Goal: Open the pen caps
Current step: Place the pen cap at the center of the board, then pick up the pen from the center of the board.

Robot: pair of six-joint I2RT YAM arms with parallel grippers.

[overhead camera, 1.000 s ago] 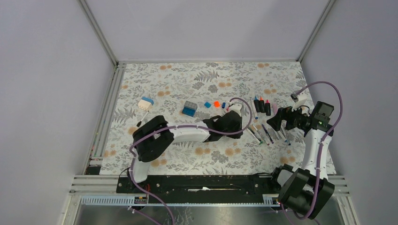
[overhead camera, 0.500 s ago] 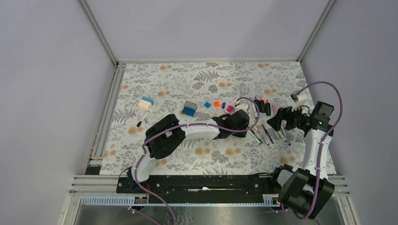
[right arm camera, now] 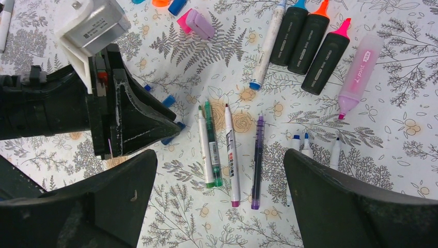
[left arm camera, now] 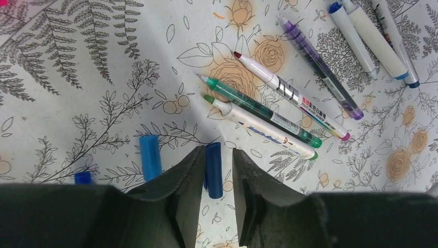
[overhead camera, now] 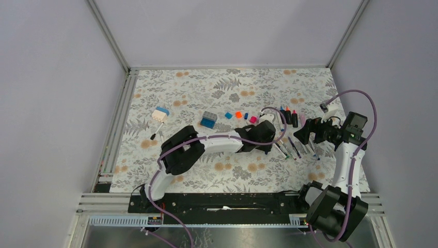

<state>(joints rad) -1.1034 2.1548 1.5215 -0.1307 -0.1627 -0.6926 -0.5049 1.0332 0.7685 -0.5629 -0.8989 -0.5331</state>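
Small blue cap [left arm camera: 82,177]: lower part behind left gripper [left arm camera: 217,150]. Orange cap [right arm camera: 161,2]: cut by upper edge. Pink item [left arm camera: 2,2], corner: unidentifiable.

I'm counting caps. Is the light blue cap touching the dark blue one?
Apart. The left wrist view shows bare tablecloth between the light blue cap and the dark blue cap.

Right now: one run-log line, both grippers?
left gripper: open, dark blue cap between jaws, lying on mat | right gripper: open, empty, above uncapped thin pens
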